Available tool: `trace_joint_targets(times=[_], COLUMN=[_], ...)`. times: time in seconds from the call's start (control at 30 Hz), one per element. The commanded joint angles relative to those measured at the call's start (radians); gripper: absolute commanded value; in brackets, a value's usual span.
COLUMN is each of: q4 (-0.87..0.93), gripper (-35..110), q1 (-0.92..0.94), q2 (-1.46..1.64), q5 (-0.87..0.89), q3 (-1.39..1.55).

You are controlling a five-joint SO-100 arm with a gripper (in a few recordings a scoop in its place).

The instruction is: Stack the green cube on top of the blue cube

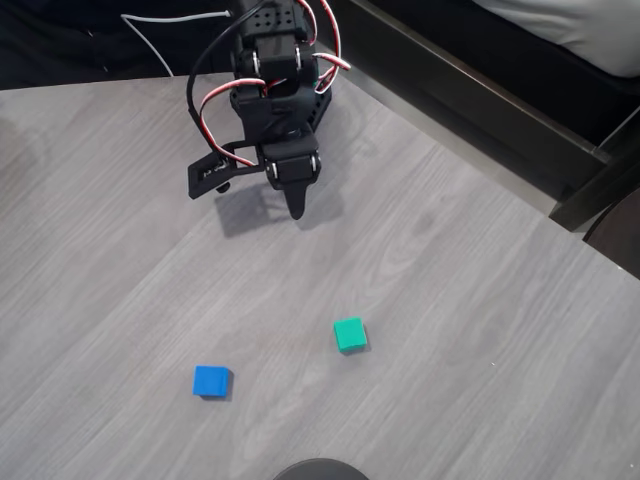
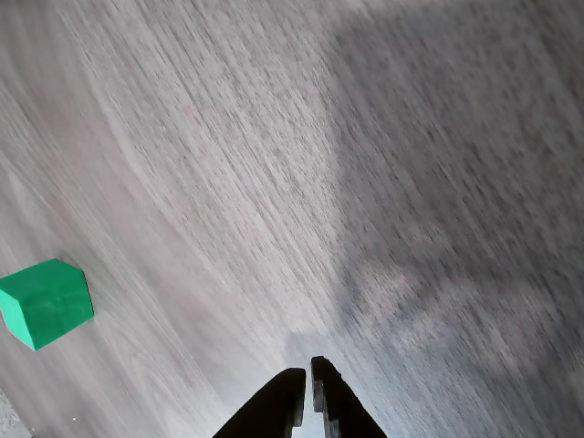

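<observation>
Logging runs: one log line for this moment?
tool shut, empty | green cube on table | blue cube apart | stack not started

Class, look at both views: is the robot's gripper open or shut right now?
Shut. In the wrist view the gripper has its two dark fingertips nearly touching with nothing between them; the green cube lies apart on the table.

You work on a grey wood-grain table (image 1: 480,300) under soft, even light. Beyond its far edge you see a dark frame (image 1: 470,95) with pale bedding (image 1: 580,30) at the upper right.
</observation>
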Motion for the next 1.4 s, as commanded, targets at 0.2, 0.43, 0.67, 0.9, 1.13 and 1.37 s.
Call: trace_joint_targets(times=[0.2,0.43,0.67,0.9,1.13,1.37], q4=[0.011,0.011,0.006,0.003,0.008,0.011], gripper=[0,0,12,0,0,0], q1=[-0.006,-0.012,0.081,0.150,0.066,-0.005], q2=[0.023,0.025,0.023,0.021,0.021,0.023], q5=[0.002,-0.003,0.002,0.018,0.017,-0.006], q3=[0.003,0.003,0.003,0.003,0.003,0.003])
